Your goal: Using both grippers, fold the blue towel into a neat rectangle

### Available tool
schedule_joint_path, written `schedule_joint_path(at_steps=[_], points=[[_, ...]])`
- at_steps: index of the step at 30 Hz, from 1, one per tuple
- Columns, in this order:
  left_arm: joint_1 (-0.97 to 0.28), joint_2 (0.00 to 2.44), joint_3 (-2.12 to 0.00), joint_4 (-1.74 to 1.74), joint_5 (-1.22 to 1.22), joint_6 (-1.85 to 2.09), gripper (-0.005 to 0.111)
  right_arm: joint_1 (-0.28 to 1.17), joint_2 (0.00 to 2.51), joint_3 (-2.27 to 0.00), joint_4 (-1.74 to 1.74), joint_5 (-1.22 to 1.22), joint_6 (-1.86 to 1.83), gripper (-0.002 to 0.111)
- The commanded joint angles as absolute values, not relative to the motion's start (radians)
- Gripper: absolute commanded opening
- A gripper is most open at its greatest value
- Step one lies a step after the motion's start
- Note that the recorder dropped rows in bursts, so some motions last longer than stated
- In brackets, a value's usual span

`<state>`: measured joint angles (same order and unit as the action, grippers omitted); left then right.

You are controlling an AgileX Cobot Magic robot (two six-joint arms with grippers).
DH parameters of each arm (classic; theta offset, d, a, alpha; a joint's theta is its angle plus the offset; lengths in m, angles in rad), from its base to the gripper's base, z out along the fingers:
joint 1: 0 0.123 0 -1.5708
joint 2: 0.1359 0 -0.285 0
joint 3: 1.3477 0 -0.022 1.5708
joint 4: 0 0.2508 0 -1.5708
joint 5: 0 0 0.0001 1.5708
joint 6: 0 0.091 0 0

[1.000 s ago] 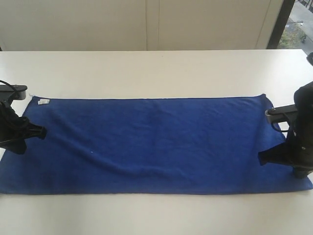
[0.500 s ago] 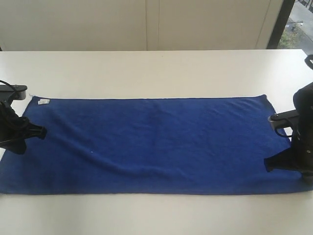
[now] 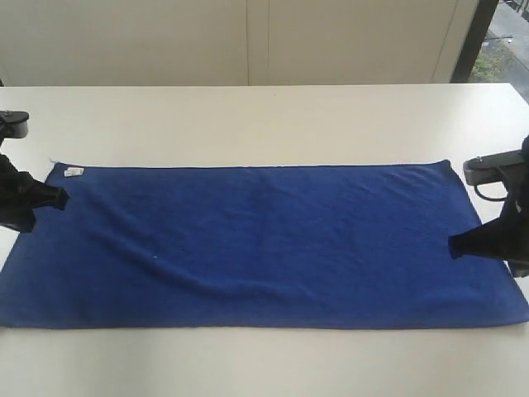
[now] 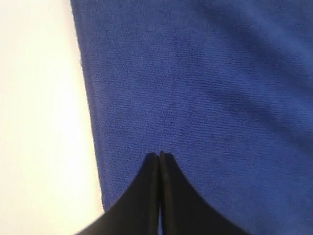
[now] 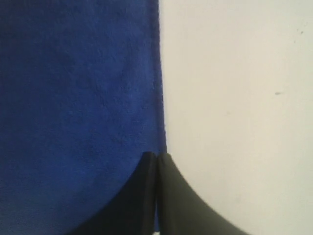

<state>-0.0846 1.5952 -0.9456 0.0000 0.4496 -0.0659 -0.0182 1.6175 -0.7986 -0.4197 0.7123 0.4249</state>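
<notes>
The blue towel (image 3: pixel 264 244) lies spread flat and lengthwise on the white table (image 3: pixel 264 124), with a small white tag (image 3: pixel 73 172) at its far left corner. My left gripper (image 3: pixel 59 198) hovers at the towel's left short edge, shut with nothing in it. In the left wrist view the closed black tips (image 4: pixel 160 155) sit over the towel (image 4: pixel 205 98) just inside its edge. My right gripper (image 3: pixel 455 246) is over the right short edge, also shut and empty. In the right wrist view its tips (image 5: pixel 156 155) line up with the edge of the towel (image 5: pixel 78 98).
A pale wall with panel seams (image 3: pixel 256 41) runs behind the table. A dark window frame (image 3: pixel 478 37) stands at the back right. Bare tabletop (image 3: pixel 264 364) lies in front of the towel and behind it.
Both arms have drawn outward. The left gripper moved up and left toward the towel's far left corner. The right gripper rose and shifted right off the towel's near right part.
</notes>
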Motion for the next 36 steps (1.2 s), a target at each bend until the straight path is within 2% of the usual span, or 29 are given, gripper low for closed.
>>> schedule_joint_path(at_steps=[1,10,21,29,36], points=[[-0.083,1.501,-0.942,0.007,0.501,-0.063,0.0,-0.02,1.547,-0.795,-0.414,0.695,0.43,0.0],[-0.083,1.351,-0.933,0.017,0.633,-0.063,0.0,-0.018,1.398,-0.76,-0.366,0.62,0.43,0.0],[-0.083,1.058,-0.757,-0.022,0.574,-0.063,0.0,-0.018,1.18,-0.752,-0.356,0.619,0.42,0.0],[-0.083,0.796,-0.669,-0.022,0.643,-0.063,0.0,-0.018,1.064,-0.689,-0.334,0.577,0.413,0.0],[-0.083,0.609,-0.59,-0.026,0.702,-0.063,0.0,-0.018,1.032,-0.686,-0.111,0.59,0.114,0.0]])
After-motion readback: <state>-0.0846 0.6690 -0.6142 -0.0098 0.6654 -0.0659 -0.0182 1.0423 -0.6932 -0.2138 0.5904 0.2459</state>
